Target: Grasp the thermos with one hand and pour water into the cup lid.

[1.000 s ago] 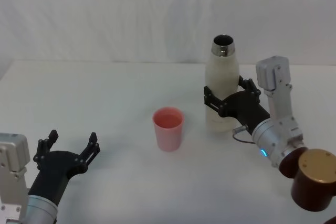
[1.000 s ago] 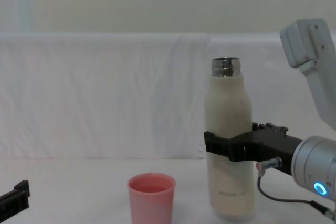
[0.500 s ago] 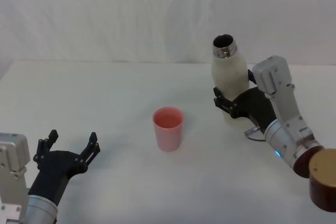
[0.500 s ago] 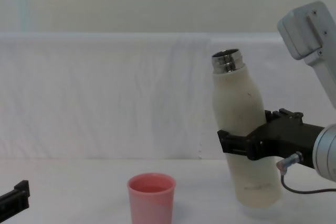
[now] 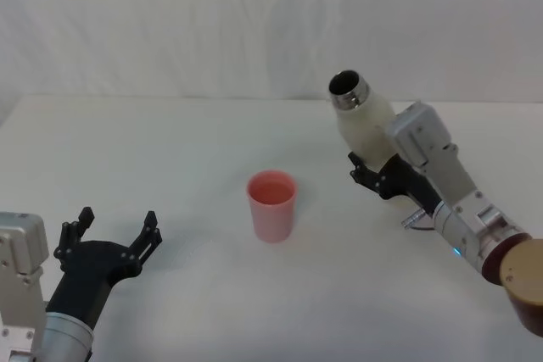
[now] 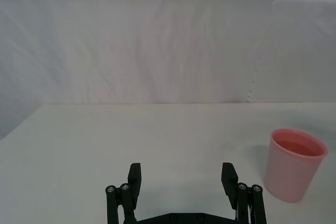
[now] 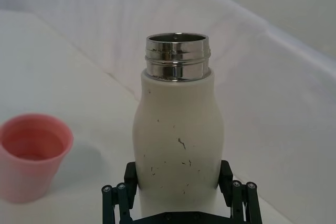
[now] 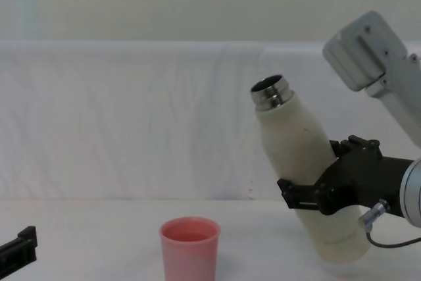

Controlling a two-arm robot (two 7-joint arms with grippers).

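At right of the head frame, our right gripper (image 5: 377,177) clamps the tall cream-white steel-necked thermos (image 5: 363,121), lifted and tilted toward the small pink plastic cup lid at centre. Our left gripper (image 5: 112,240) rests at lower left, fingers spread apart.

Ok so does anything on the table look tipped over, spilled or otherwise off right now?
Only the bottle is askew: the right tool grips it, leaning its open neck toward the pink cup lid. That looks deliberate. No spill on the table. The left tool sits open.
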